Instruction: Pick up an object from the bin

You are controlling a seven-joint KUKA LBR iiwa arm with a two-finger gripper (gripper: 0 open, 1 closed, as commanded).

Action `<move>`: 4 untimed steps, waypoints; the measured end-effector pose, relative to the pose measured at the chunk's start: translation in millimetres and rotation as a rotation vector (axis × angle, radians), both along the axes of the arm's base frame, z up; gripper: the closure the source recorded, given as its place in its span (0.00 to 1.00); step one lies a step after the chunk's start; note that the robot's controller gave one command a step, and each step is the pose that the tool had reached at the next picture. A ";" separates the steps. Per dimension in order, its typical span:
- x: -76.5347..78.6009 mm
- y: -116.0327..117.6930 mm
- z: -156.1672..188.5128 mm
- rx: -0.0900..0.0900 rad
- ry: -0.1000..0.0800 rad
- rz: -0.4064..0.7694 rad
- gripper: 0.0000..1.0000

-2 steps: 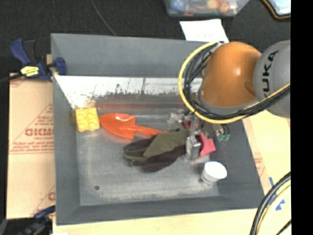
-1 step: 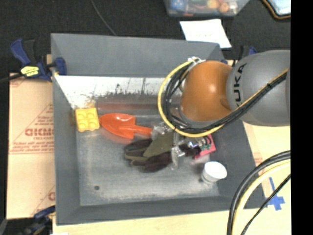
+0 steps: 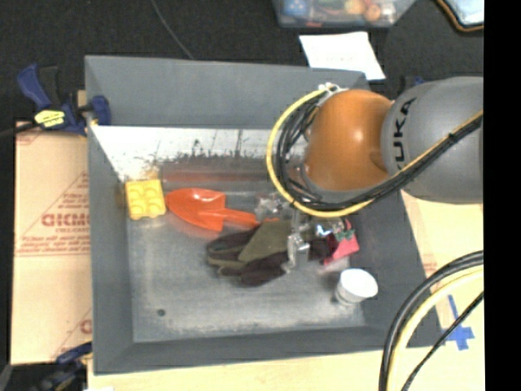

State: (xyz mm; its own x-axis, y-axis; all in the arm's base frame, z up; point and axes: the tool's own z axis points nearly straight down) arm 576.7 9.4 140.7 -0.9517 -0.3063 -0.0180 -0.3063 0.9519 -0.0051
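My gripper hangs low in the middle right of the bin, under the arm's orange cover, with its tip at the right end of a dark olive and maroon glove. Whether the glove is between the fingers cannot be seen. An orange plastic scoop lies just left of the gripper, its handle pointing toward it. A pink block sits right beside the gripper on its right. A white round cap lies in front of it to the right.
A yellow toy brick stands at the bin's left wall, near the back. The arm and its cables cover the back right part of the bin.
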 end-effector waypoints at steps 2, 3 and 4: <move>3.9 16.5 -68.8 -0.002 -0.011 0.079 1.00; 3.8 16.4 -68.6 -0.002 -0.011 0.079 1.00; 10.5 35.8 2.8 -0.002 -0.022 0.110 1.00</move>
